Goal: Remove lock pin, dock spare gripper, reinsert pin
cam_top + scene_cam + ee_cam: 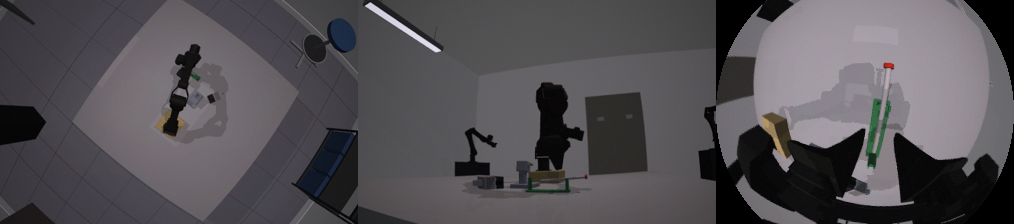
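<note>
The lock pin (577, 178) (886, 85), a pale rod with a red head, lies tilted across the green rack (195, 76) (548, 191) (875, 120), its head end higher and sticking out past one post. The grey-blue mount (194, 100) (522, 177) stands upright beside the rack, with no pin seen through its socket. The spare gripper (214, 97) (487, 182), grey with a black end, lies on the table apart from the mount. My gripper (558, 168) (880, 134) is open and empty, pointing down, with its fingertips above table level. The arm hides it in the top view.
The arm's base stands on a wooden block (159, 124) (556, 176) (777, 131), with the mount between it and the spare gripper's side. The table (141, 161) extends around them. A blue stool (341, 35) and a blue-bin shelf (328, 161) stand off the table.
</note>
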{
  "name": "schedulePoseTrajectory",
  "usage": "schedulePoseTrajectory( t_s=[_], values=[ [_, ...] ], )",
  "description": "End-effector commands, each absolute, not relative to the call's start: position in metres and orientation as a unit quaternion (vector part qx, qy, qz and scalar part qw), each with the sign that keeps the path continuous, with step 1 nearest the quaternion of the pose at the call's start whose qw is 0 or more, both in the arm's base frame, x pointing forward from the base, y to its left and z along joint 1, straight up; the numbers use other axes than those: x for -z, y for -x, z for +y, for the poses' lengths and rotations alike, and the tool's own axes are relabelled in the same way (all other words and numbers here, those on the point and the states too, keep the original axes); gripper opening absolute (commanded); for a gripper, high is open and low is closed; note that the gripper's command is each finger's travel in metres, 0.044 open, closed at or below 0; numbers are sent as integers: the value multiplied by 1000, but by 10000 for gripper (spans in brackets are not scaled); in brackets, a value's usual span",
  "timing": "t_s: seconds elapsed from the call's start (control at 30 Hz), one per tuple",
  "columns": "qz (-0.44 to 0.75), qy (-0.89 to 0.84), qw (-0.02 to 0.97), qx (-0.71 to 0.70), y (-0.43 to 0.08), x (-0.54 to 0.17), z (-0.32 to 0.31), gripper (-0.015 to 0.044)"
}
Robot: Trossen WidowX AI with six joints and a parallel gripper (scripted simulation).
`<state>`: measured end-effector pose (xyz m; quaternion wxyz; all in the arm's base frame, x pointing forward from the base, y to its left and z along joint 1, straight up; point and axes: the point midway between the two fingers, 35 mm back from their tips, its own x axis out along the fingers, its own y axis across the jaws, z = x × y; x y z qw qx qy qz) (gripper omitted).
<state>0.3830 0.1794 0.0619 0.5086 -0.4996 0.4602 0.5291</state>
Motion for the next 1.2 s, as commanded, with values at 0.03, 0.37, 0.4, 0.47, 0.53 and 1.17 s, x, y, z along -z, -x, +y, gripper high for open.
schedulePoseTrajectory(
  t_s=[0.03, 0.37, 0.4, 0.47, 0.53, 1.17],
  values=[
    [457, 503, 510, -528, -384, -58, 179, 180],
    [457, 503, 510, -528, -385, -41, 180, 180],
    [457, 503, 510, -528, -385, -40, 180, 180],
    [457, 503, 510, -528, -385, -36, 180, 180],
    [457, 503, 510, -528, -385, -33, 180, 180],
    [457, 503, 510, -528, -385, -8, 179, 180]
  ],
)
